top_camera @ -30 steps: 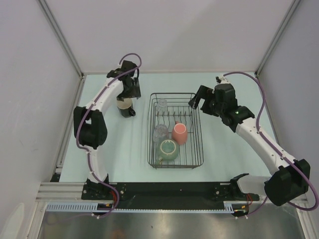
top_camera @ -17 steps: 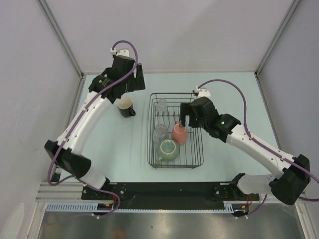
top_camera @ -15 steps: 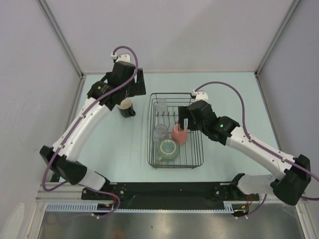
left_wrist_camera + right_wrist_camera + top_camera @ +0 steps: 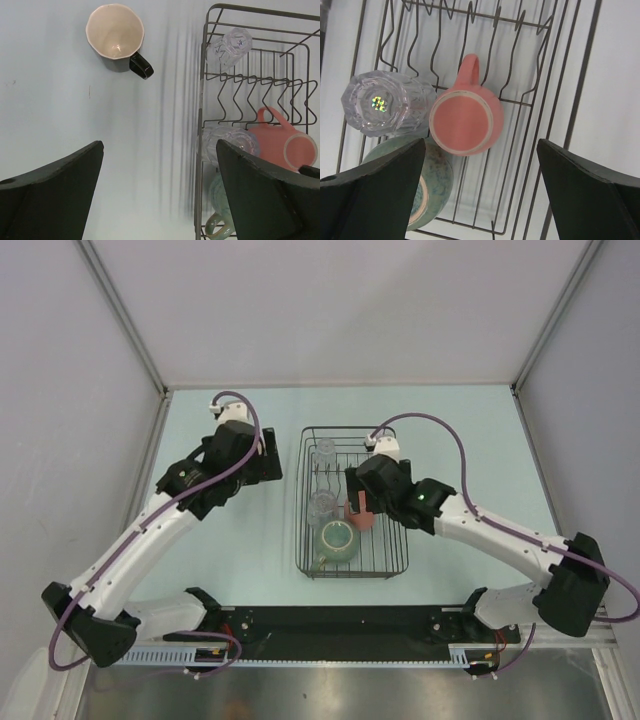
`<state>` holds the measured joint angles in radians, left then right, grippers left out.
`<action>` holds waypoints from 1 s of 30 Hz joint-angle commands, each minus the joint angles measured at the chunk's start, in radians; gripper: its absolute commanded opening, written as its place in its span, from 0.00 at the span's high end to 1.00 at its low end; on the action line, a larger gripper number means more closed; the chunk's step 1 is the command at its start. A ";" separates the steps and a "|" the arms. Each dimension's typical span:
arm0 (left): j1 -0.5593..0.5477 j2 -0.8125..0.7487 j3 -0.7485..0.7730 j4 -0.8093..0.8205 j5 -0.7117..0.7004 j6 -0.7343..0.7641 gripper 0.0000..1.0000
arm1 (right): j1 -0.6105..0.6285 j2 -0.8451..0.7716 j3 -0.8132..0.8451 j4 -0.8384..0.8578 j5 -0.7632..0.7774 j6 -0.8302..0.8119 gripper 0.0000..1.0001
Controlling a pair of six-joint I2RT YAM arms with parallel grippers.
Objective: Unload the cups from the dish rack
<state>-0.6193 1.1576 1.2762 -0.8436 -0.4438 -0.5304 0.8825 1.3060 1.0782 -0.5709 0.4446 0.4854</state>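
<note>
**A:** Hovering over the rack (image 4: 303, 502), the right gripper (image 4: 481, 142) has its jaws spread wide on either side of the pink cup (image 4: 465, 120), gripping nothing.

**B:** That cup sits near the rack's middle, handle at twelve o'clock among the slot wires. A tumbler (image 4: 382, 102) presses against it at nine o'clock.

**A:** Green mug (image 4: 437, 170) at seven o'clock, tucked just under both of them. Another tumbler (image 4: 230, 42) stands alone in the rack's eleven o'clock corner.

**B:** Over to the left gripper (image 4: 159, 145): jaws spread too, empty, hanging above the table (image 4: 75, 100) at the rack's nine o'clock side.

**A:** And outside the rack, out at ten o'clock, the dark cup (image 4: 115, 32) stands upright on the table, pale inside showing, handle pointing to four o'clock.
</note>
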 commanded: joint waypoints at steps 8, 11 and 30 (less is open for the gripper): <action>-0.013 -0.099 -0.061 0.032 -0.015 -0.026 0.00 | 0.015 0.142 0.063 0.081 0.022 -0.011 0.00; -0.014 -0.091 -0.060 0.029 -0.010 -0.023 0.00 | 0.007 0.180 0.069 0.098 0.019 -0.018 0.01; -0.014 -0.056 -0.067 0.035 0.010 -0.034 0.00 | -0.051 0.306 0.032 0.160 -0.058 -0.014 0.06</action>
<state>-0.6262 1.1061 1.2171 -0.8375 -0.4381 -0.5499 0.8356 1.6199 1.1275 -0.4473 0.3946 0.4664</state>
